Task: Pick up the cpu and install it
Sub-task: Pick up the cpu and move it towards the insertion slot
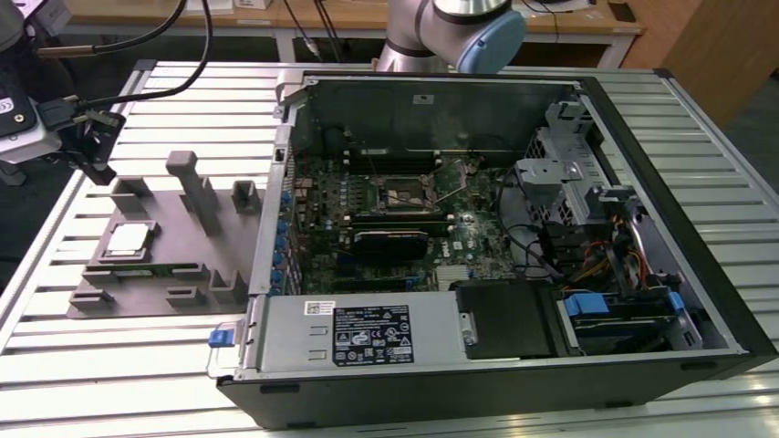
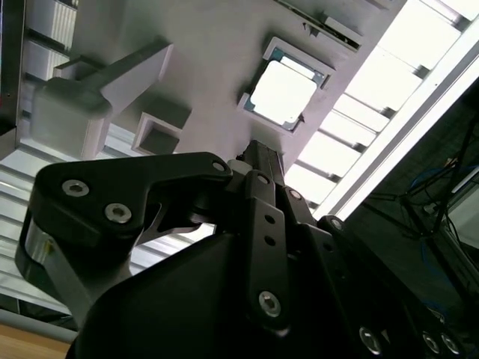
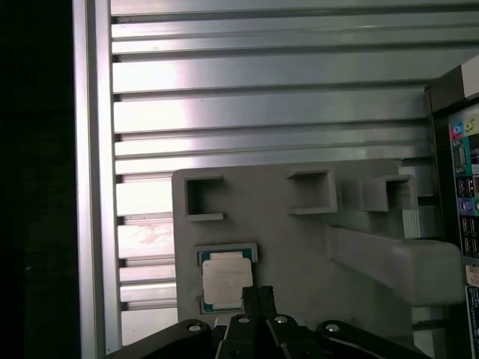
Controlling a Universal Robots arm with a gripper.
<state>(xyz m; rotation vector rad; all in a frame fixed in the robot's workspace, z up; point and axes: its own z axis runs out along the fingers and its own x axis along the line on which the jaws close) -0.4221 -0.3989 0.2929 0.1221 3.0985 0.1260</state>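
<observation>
First wrist view: the tool (image 3: 257,292) has its 2 fingers drawn together, gripping nothing, poised over the cpu (image 3: 223,277) without touching it. That cpu lies flat in a square recess of the gray fixture (image 3: 299,247) on the slatted table (image 3: 262,82), beside the open computer case (image 1: 487,392).

cpu (image 1: 128,239) on jig (image 1: 164,254), jig nxt to PC (image 1: 512,388)

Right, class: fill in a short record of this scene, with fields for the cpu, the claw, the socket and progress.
cpu: lying flat in a recess of the gray tray, outside the computer case
claw: shut, empty, over the gray tray near the cpu
socket: on the motherboard inside the open computer case
progress: cpu not yet picked up
</observation>
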